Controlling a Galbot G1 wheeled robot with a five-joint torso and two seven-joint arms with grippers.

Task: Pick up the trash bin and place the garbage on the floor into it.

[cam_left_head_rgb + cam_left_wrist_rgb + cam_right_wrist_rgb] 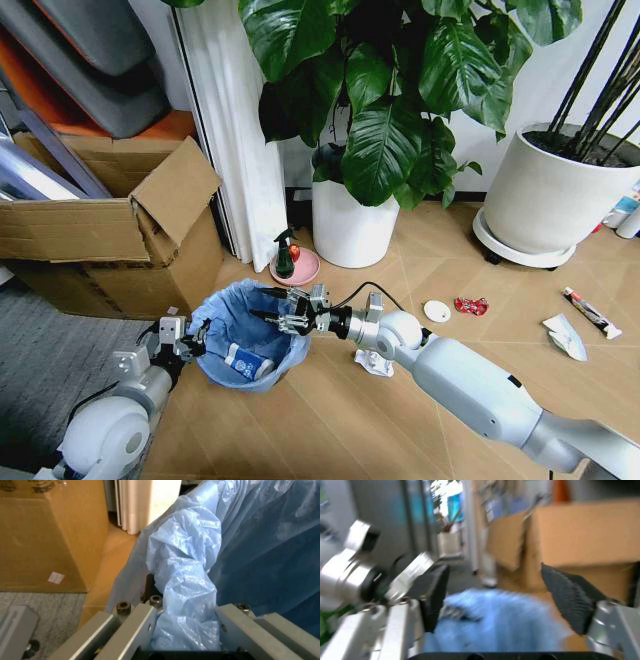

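The trash bin (222, 312), lined with a crinkled light-blue bag, stands on the floor (330, 420) with a blue-white carton (240, 361) inside. My left gripper (190, 341) is shut on the bin's near-left rim; the left wrist view shows its fingers (131, 624) clamping the bunched bag (185, 592). My right gripper (283, 316) hovers open over the bin's right rim, its pads (434, 590) wide apart above the blue bag (495, 630) with nothing between them. Garbage lies to the right: a white disc (436, 311), red wrapper (471, 305), tube (590, 310), crumpled white paper (565, 337) and a white scrap (373, 365).
A cardboard box (110, 230) stands left of the bin, with grey carpet (40, 370) in front of it. Behind are a white plant pot (350, 225), a green spray bottle on a pink dish (290, 260) and a large white pot (550, 195) on a wheeled base.
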